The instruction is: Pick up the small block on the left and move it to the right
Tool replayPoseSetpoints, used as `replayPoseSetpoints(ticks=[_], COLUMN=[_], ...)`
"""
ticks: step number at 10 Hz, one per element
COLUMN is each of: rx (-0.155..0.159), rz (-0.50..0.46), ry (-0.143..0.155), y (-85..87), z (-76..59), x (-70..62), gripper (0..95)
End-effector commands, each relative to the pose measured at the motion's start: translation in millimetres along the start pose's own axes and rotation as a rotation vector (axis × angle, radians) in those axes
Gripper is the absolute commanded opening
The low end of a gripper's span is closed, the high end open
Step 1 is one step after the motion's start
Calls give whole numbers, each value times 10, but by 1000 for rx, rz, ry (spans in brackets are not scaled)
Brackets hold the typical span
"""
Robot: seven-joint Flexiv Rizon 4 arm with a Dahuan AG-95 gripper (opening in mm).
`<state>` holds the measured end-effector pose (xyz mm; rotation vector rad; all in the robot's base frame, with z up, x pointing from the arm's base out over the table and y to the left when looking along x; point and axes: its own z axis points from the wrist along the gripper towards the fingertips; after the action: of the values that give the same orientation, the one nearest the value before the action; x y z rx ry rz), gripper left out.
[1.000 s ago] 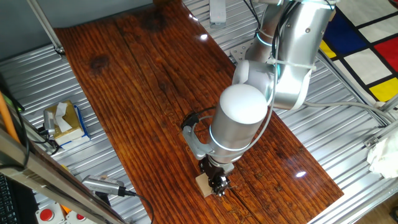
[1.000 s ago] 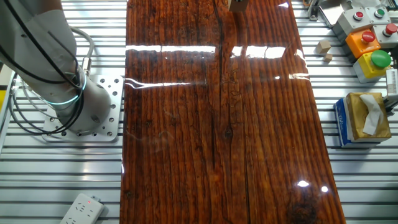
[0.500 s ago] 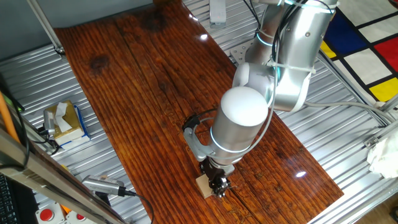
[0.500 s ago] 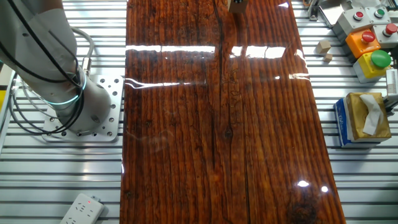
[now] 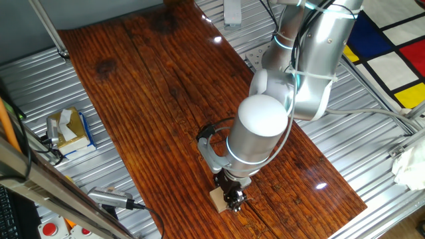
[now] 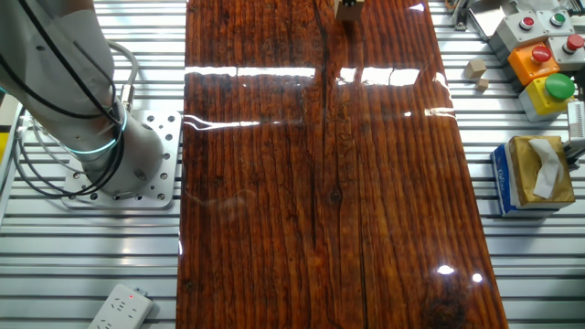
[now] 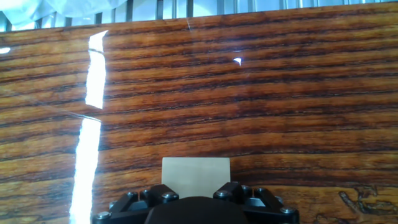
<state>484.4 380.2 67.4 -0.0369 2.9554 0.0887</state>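
The small block [image 5: 217, 198] is a plain tan wooden cube at the near end of the dark wooden table [image 5: 153, 86]. My gripper [image 5: 232, 198] comes down on it from above, and the fingers show below the silver arm. In the hand view the small block [image 7: 195, 175] sits tight between the two black fingers [image 7: 158, 198], its far face showing. The jaws are shut on its sides. In the other fixed view the small block [image 6: 348, 9] shows only at the top edge. I cannot tell whether it is off the table.
A blue-and-yellow tissue box [image 5: 68, 129] stands on the metal bench left of the table and also shows in the other fixed view [image 6: 535, 172]. Button boxes [image 6: 539, 64] and two small tan blocks [image 6: 473, 68] lie near it. The patterned mat [image 5: 392, 53] is far right.
The arm has shifted slightly to the right and toward the camera. A little more of the block shows at the top edge of the other fixed view.
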Motion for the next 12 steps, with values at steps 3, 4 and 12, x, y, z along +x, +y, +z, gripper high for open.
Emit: replayPoseSetpoints(ticks=[3, 4, 12], rx=[1, 3, 0], rz=[1, 3, 5], ry=[0, -1, -14], y=[8, 16, 27], z=[3, 23, 79], x=[7, 13, 30], gripper=[0, 0, 0])
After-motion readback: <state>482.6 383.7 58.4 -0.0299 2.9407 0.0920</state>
